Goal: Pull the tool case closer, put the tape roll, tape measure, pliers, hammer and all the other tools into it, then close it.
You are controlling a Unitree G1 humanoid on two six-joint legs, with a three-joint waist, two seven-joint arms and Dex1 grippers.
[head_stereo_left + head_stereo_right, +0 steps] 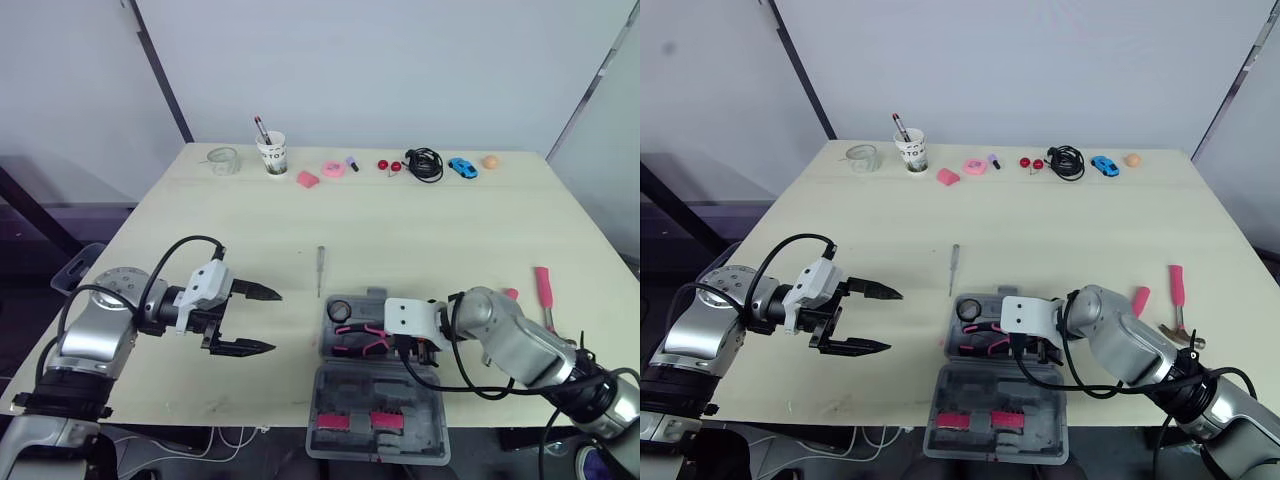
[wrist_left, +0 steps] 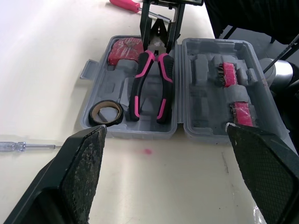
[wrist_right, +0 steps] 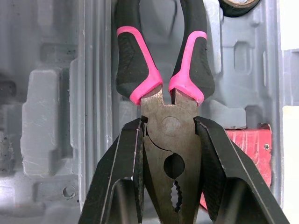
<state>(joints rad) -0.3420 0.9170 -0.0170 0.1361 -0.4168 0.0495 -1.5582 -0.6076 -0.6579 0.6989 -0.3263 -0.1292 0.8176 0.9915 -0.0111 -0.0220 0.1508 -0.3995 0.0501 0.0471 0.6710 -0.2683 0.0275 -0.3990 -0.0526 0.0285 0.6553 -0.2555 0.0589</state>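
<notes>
Tool case (image 1: 425,400) on beige table (image 1: 230,220), white wall (image 1: 400,70)

The right claw (image 3: 169,126) grips the pliers (image 3: 161,140) by their steel head, one black finger (image 3: 126,158) pressed against each flank of the pivot. The black-and-pink handles run straight on past the fingertips, slightly spread, over the moulded grey tray of the tool case (image 3: 56,107). A red object (image 3: 250,142) sits in a recess just outside one finger. Well past the claw, at the handles' far end, the rim of a black tape roll (image 3: 238,4) lies in the tray.
</notes>
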